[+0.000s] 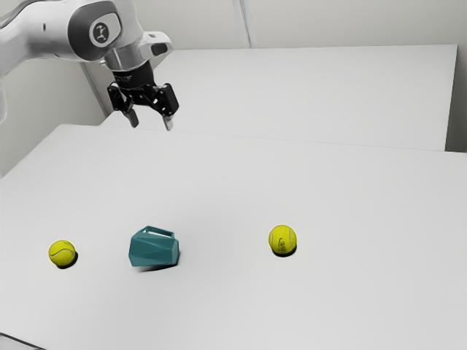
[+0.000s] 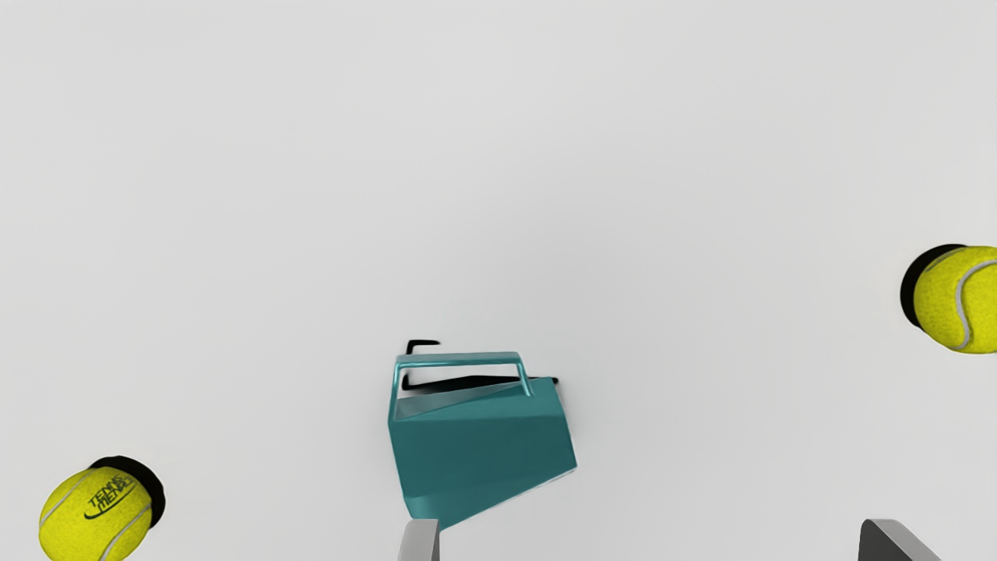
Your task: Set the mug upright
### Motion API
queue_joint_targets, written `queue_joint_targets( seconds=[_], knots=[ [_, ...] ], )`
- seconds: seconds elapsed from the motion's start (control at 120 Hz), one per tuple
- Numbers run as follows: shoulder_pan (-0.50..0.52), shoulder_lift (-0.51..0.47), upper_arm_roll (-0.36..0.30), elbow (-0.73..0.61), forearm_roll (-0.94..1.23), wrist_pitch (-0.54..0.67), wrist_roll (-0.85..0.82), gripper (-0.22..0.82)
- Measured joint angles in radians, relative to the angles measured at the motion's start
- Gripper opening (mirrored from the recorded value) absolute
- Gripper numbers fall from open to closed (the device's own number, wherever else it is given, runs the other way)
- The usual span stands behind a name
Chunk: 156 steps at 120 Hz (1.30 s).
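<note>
My gripper (image 1: 151, 124) hangs high above the table's far part in the exterior view, its two fingers spread wide with nothing between them. In the wrist view the gripper (image 2: 650, 539) shows its fingertips far apart. The teal faceted mug (image 1: 152, 249) lies on its side on the table, well below the gripper and nearer the exterior camera. Its handle is on the upper side in the exterior view. In the wrist view the mug (image 2: 483, 460) appears partly behind one fingertip, without any grip on it.
One yellow tennis ball (image 1: 62, 253) rests toward the exterior view's left of the mug, another tennis ball (image 1: 282, 240) toward its right. Both stand apart from the mug on the white table (image 1: 219, 313). A pale wall rises behind.
</note>
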Motion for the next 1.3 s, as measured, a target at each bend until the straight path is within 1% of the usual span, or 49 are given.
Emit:
queue_joint_targets(
  seconds=[0.133,0.325,0.633,0.883,1.092,1.3],
  knots=[
    [-0.006,-0.008,0.000,-0.008,0.000,0.000,-0.001,0.59],
    [0.001,-0.067,0.005,-0.091,-0.001,0.001,0.000,0.59],
    [0.211,-0.144,0.007,-0.243,-0.087,0.026,0.017,0.59],
    [0.370,-0.161,0.011,-0.418,-0.266,0.153,0.105,0.58],
    [0.462,-0.158,0.012,-0.552,-0.444,0.265,0.234,0.58],
    [0.518,-0.145,0.012,-0.680,-0.604,0.344,0.383,0.58]
  ],
)
